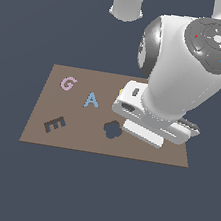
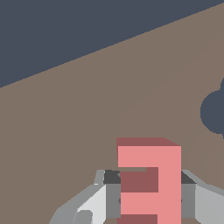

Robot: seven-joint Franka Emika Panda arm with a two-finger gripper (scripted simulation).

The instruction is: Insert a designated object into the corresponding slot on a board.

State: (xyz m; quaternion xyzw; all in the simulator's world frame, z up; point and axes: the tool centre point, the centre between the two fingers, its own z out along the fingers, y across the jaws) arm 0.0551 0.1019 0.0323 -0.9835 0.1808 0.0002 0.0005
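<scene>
Red letter E (image 2: 148, 183): nearest the wrist camera, set between the fingers (image 2: 111, 194) of the gripper (image 2: 151, 192), which press both its sides, over the brown board (image 2: 87, 109).
Clover-shaped cutout (image 1: 112, 129): just beside the arm.
E-shaped slot (image 1: 54, 124): tilted, unfilled, toward the exterior view's left.
Blue A (image 1: 91, 100), pink G (image 1: 68, 82): farther back.

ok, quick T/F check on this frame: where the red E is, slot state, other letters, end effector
1. The red E sits between the end effector fingers. True.
2. The E-shaped slot is already filled. False: it is dark and empty.
3. The blue A lies on the board. True.
4. The pink G lies off the board. False: it is on the board.
5. The clover-shaped cutout holds a letter. False: empty.
</scene>
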